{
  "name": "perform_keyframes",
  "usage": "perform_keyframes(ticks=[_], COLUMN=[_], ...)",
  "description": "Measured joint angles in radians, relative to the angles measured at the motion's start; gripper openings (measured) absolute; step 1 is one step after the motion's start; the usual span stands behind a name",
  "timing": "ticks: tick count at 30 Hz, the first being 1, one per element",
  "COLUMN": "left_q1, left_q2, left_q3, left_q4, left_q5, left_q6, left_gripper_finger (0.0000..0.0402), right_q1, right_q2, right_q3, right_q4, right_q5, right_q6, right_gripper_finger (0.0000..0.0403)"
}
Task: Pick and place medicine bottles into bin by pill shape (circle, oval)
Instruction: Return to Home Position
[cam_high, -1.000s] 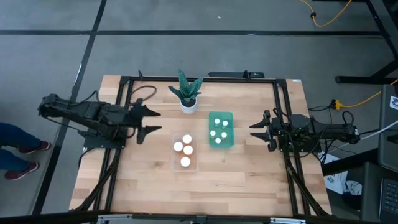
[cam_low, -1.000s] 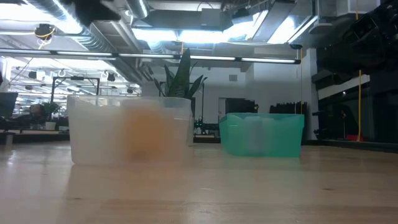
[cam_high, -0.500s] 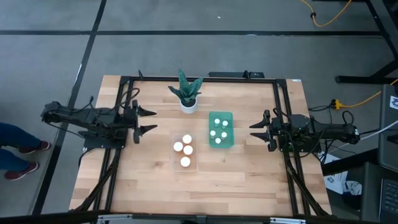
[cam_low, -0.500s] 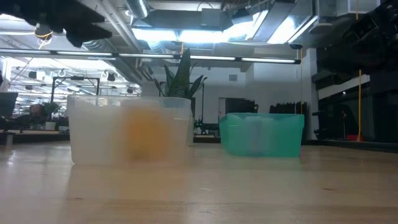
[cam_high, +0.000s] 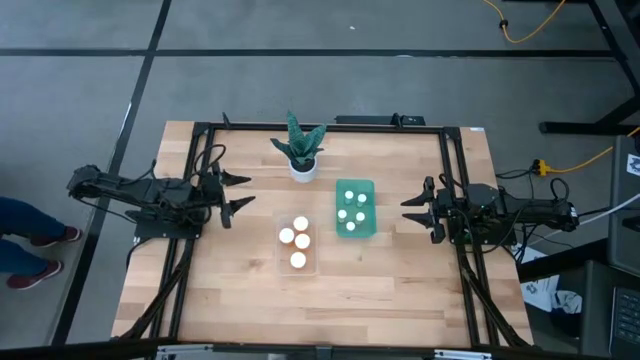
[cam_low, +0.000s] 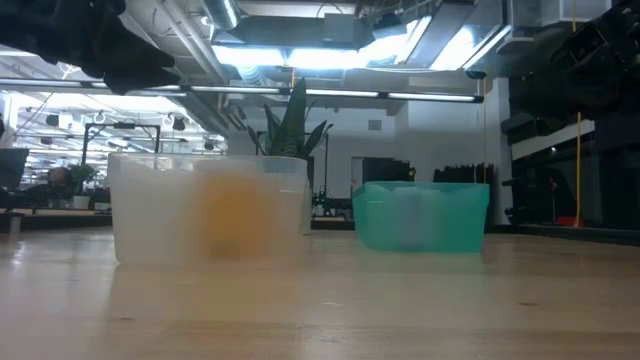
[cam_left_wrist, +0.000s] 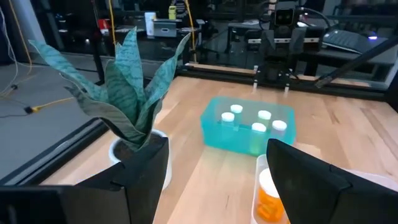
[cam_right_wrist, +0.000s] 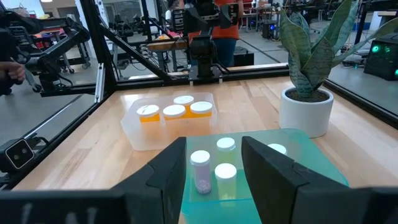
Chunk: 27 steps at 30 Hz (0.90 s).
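Observation:
Several white-capped orange medicine bottles (cam_high: 298, 241) stand upright in a clear bin (cam_high: 281, 258) at the table's middle; they also show in the right wrist view (cam_right_wrist: 175, 112). Several smaller white-capped bottles (cam_high: 351, 212) stand in a teal bin (cam_high: 368, 186) to its right, and show in the left wrist view too (cam_left_wrist: 251, 121). My left gripper (cam_high: 244, 192) is open and empty, left of the clear bin and above the table. My right gripper (cam_high: 408, 210) is open and empty, just right of the teal bin (cam_right_wrist: 311, 162).
A potted plant in a white pot (cam_high: 302, 166) stands behind the two bins, near the table's far edge. Black frame rails (cam_high: 455, 180) run along the table's sides. Bare wood (cam_high: 320, 310) lies between the bins and the near edge.
My left gripper has come down a little, staying open and empty. The bottles and both bins have kept still.

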Motion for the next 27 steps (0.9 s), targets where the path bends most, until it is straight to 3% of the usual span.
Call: perform_keyframes(ticks=[17, 27], left_q1=[0.044, 0.043], left_q2=[0.000, 0.002], left_q3=[-0.257, -0.261], left_q4=[0.354, 0.359], left_q5=[-0.023, 0.017], left_q6=[0.002, 0.000], left_gripper_finger=[0.0263, 0.0263], right_q1=[0.000, 0.000], right_q2=[0.000, 0.000], right_q3=[0.000, 0.000], right_q4=[0.000, 0.000], right_q5=[0.000, 0.000], right_q6=[0.000, 0.000], right_gripper_finger=[0.0156, 0.0156])
